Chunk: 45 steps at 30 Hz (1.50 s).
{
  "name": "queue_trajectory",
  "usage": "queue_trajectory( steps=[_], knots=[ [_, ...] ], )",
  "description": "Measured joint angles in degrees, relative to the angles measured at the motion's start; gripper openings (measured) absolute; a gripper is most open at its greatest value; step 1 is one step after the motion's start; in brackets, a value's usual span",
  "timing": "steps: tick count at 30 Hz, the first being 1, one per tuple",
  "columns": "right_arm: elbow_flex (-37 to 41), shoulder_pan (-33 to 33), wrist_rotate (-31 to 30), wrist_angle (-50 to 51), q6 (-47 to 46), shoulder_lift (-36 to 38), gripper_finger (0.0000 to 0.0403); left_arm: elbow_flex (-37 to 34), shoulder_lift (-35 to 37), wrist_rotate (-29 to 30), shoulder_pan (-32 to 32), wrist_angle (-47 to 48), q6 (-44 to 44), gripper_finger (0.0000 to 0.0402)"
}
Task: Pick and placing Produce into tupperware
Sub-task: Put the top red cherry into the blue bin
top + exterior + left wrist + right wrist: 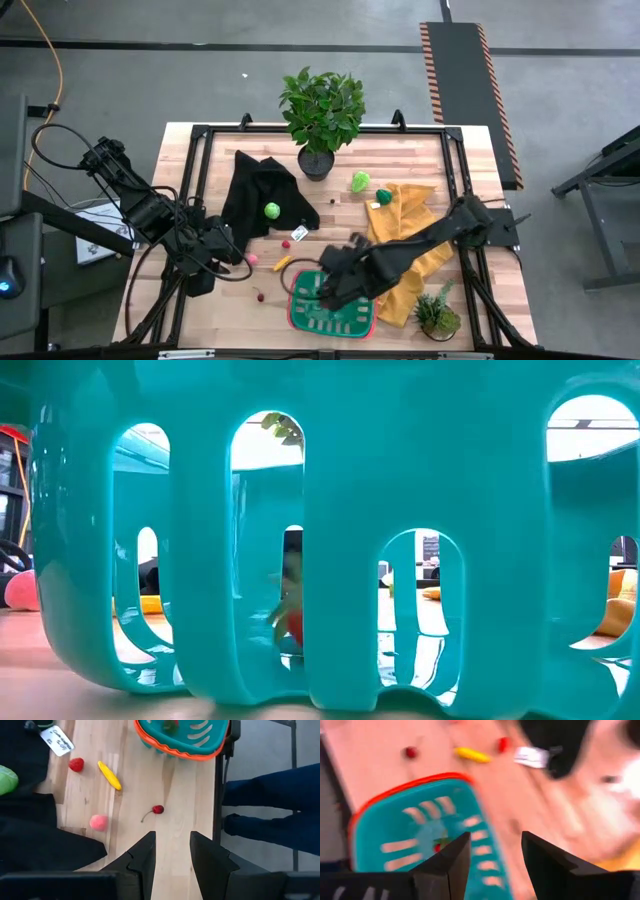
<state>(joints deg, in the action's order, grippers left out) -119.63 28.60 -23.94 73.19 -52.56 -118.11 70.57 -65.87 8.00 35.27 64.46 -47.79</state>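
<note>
The tupperware (345,318), teal-green with a red rim, sits near the table's near edge; a small red piece with a green top (438,845) lies on its base. My right gripper (495,839) is open and hovers over the container's left part (333,285). My left gripper (172,837) is open and empty, high over bare wood left of the container (233,258). A cherry (157,809), a pink ball (98,822), a yellow piece (109,775) and a red berry (76,764) lie on the wood between them. A lime ball (272,210) rests on black cloth.
A black cloth (255,190) and a white tag (56,740) lie left of centre. A yellow cloth (410,225) carries a dark green piece (383,197), with a lime piece (360,181) beside it. Potted plants stand at the far edge (322,110) and near right corner (437,312). A person's legs (280,795) stand past the near edge.
</note>
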Motion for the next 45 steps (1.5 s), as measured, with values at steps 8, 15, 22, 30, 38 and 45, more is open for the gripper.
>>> queue_trajectory(
  steps=[8, 15, 22, 30, 38, 45],
  knots=[
    [0.02, -0.07, -6.25, 15.08, -10.71, 4.02, 0.0168, 0.0, -0.02, 5.18, 0.0, 0.0, -0.02, 0.0111],
    [5.55, 0.37, -8.39, 16.74, -16.75, 9.62, 0.0168, -0.01, -0.02, 5.96, 0.0, 0.04, -0.53, 0.0111],
    [23.93, 3.02, -9.04, 16.05, -31.9, 23.62, 0.0168, -0.02, -0.02, 6.08, 0.0, 0.07, -0.7, 0.0111],
    [48.96, 7.66, 1.13, 3.1, -57.88, 41.83, 0.0168, -0.02, -0.02, 7.09, 0.0, 0.12, -1.89, 0.0111],
    [54.88, 6.88, 13.5, 1.31, -61.82, 43.94, 0.0168, -0.02, -0.02, 8.21, 0.0, 0.16, -5.24, 0.0111],
    [54.9, 2.66, 16.48, 1.06, -57.82, 41.5, 0.0168, -0.02, -0.02, 9.63, 0.0, 0.12, -8.0, 0.0111]
  ],
)
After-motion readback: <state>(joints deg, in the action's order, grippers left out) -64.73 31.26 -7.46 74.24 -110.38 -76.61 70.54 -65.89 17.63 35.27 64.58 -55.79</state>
